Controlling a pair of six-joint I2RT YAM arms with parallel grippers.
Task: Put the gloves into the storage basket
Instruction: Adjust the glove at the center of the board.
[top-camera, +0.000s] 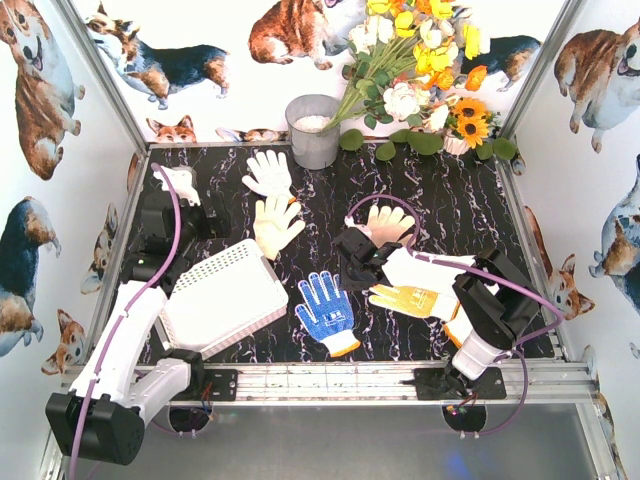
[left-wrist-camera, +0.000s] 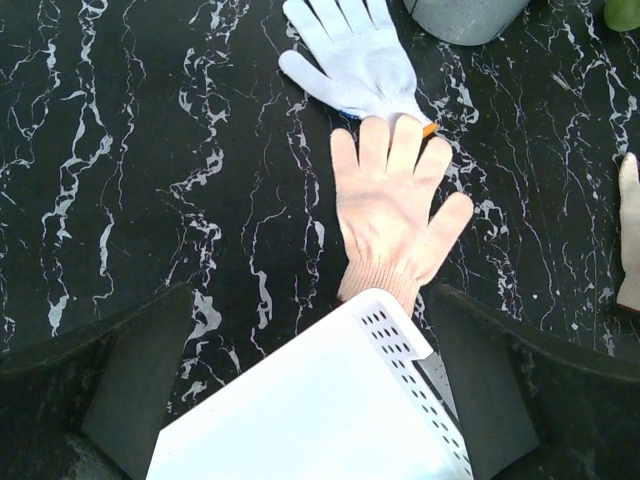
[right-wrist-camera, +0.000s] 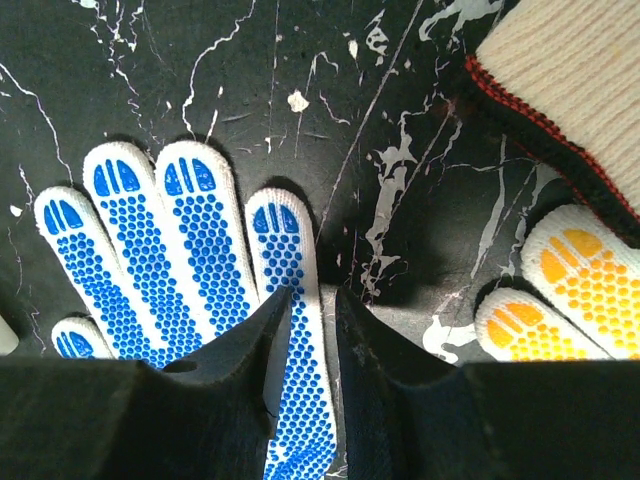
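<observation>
Blue glove (top-camera: 326, 313) lies flat on table (top-camera: 450, 200) right of storage basket (top-camera: 222, 297), long axis near-far, fingers pointing away, orange cuff nearest. Right gripper (right-wrist-camera: 312, 335) jaws narrowed, pinching its outermost finger. Left gripper (left-wrist-camera: 300, 390) jaws spread over basket. Cream gloves (top-camera: 275, 225) beyond, fingers away.

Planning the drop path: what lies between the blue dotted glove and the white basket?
Nothing: top view shows bare marble tabletop between blue dotted glove and white basket.
</observation>
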